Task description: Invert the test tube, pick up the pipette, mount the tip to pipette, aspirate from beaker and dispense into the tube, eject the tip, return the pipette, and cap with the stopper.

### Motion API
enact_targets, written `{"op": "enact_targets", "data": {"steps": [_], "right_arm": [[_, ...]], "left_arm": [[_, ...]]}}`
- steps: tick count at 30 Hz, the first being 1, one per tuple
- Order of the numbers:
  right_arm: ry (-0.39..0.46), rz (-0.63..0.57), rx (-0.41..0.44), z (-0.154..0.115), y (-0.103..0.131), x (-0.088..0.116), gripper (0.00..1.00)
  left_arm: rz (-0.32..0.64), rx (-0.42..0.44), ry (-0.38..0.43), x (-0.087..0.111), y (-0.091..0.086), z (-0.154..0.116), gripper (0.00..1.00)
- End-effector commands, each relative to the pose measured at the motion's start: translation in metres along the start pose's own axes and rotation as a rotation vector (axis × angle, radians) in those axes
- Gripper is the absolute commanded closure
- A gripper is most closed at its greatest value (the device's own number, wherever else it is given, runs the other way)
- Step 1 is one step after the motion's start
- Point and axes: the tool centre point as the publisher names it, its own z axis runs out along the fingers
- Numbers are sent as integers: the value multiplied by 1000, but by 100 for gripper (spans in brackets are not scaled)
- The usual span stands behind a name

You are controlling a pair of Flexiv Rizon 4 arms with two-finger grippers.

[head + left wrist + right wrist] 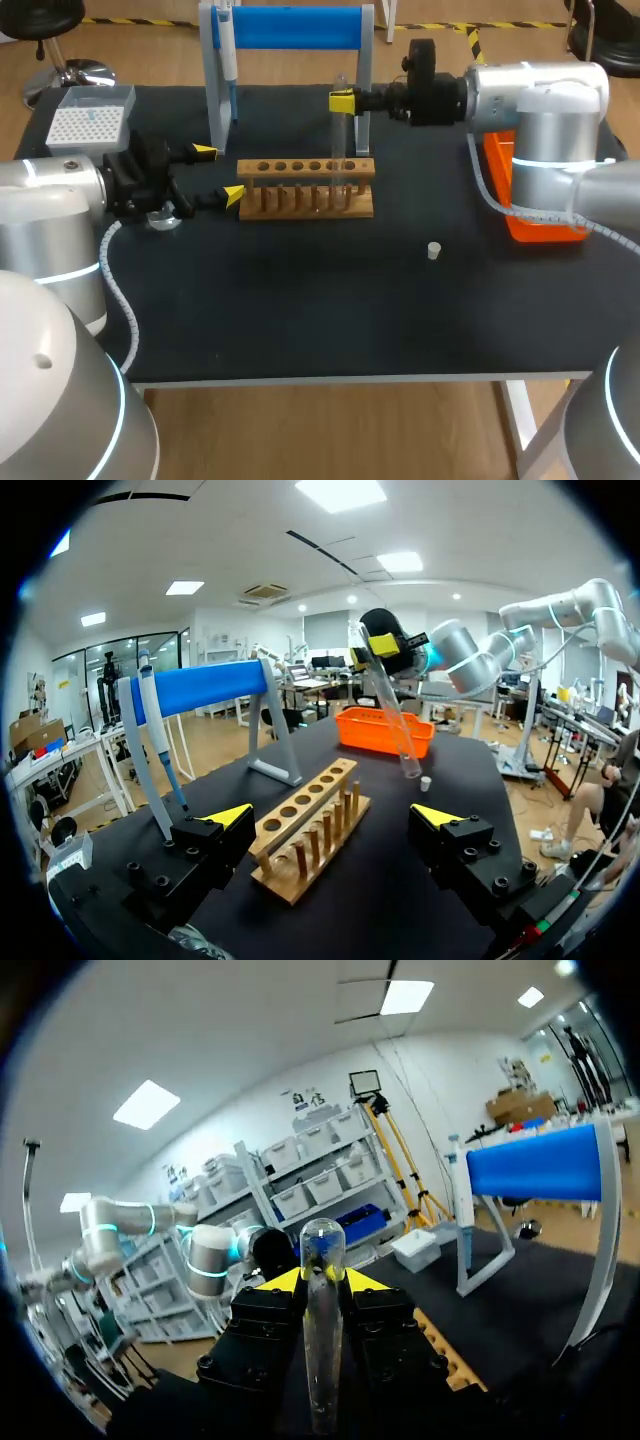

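Note:
My right gripper (343, 101) is shut on a clear test tube (340, 150), which hangs about upright over the right end of the wooden rack (305, 188). In the right wrist view the tube (323, 1320) sits between the yellow tips, its rounded end ahead of them. My left gripper (220, 173) stands open just left of the rack, holding nothing. From the left wrist view the rack (305, 830) lies ahead of the open gripper (335, 815), with the tube (385, 705) slanting beyond it. The pipette (228, 50) hangs on the blue stand (295, 27). A small white stopper (433, 250) lies right of the rack.
A white tip box (90, 118) sits at the back left, behind my left arm. An orange tray (530, 215) lies at the right under my right arm. A small glass vessel (163, 217) stands below my left gripper's wrist.

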Motion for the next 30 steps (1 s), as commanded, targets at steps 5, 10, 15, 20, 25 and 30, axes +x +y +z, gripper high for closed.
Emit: {"op": "enact_targets", "data": {"steps": [5, 10, 15, 20, 25, 30], "right_arm": [[8, 479, 59, 1, -8, -5, 100], [14, 645, 83, 4, -7, -4, 100], [8, 697, 65, 4, -4, -3, 100], [8, 697, 65, 4, -4, -3, 100], [8, 697, 65, 4, -4, -3, 100], [7, 725, 60, 5, -4, -6, 100]], "left_arm": [[1, 2, -5, 1, 0, 0, 0], [1, 2, -5, 1, 0, 0, 0], [1, 2, -5, 1, 0, 0, 0], [1, 2, -5, 1, 0, 0, 0], [1, 2, -5, 1, 0, 0, 0], [1, 2, -5, 1, 0, 0, 0]]}}
